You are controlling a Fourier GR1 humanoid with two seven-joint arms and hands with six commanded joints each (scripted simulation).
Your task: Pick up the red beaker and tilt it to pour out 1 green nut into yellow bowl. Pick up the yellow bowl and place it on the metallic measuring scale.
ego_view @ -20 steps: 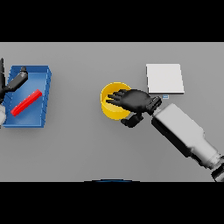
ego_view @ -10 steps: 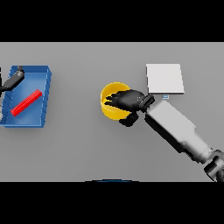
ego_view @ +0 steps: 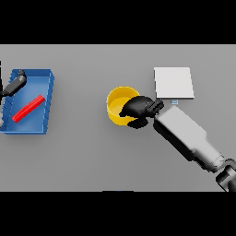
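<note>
Over yellow bowl [ego_view: 118,103] rim, right hand [ego_view: 137,109] curled gripping it, scale [ego_view: 173,83] beside.

bare table [ego_view: 92,156] separates yellow bowl [ego_view: 117,103] from scale [ego_view: 173,83].

Yellow bowl [ego_view: 119,105] upright (beside scale [ego_view: 173,83]).

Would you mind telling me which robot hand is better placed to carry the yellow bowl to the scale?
Probably the right robot hand: it sits at the yellow bowl's rim, beside the metallic scale. The left robot hand is far off over the blue tray.
</note>
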